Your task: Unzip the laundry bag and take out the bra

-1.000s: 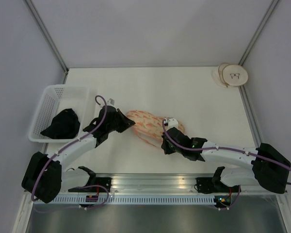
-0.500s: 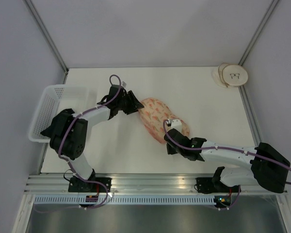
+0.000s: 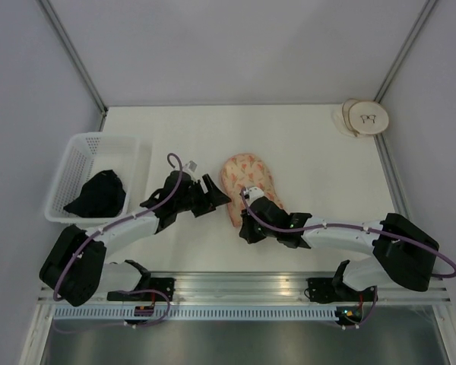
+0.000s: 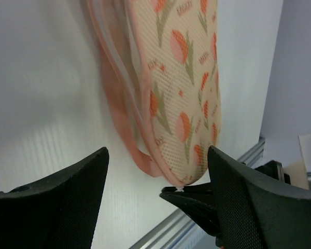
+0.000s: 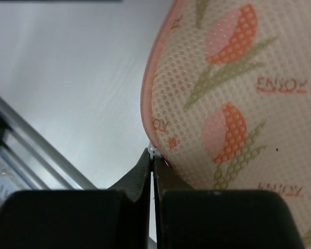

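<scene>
The laundry bag (image 3: 247, 176) is a peach-pink mesh pouch with orange tulip prints, lying in the middle of the table with its long side pointing away from the arms. My right gripper (image 3: 247, 217) sits at its near end. In the right wrist view that gripper (image 5: 154, 155) is shut on the small white zip pull (image 5: 154, 151) at the bag's pink trim (image 5: 145, 98). My left gripper (image 3: 216, 196) is open just left of the bag and touches nothing. The left wrist view shows the bag (image 4: 184, 88) ahead of the spread fingers (image 4: 57, 202). The bra is hidden.
A white lattice basket (image 3: 72, 156) holding a black cloth (image 3: 99, 194) stands at the left edge. A round white object (image 3: 365, 118) lies at the back right corner. The metal rail (image 3: 235, 287) runs along the near edge, close behind both grippers.
My left gripper has opened, let go of the bag's end and drawn back toward the near side. The bag has swung from lying crosswise to pointing away. The right gripper shifted left, still shut.
</scene>
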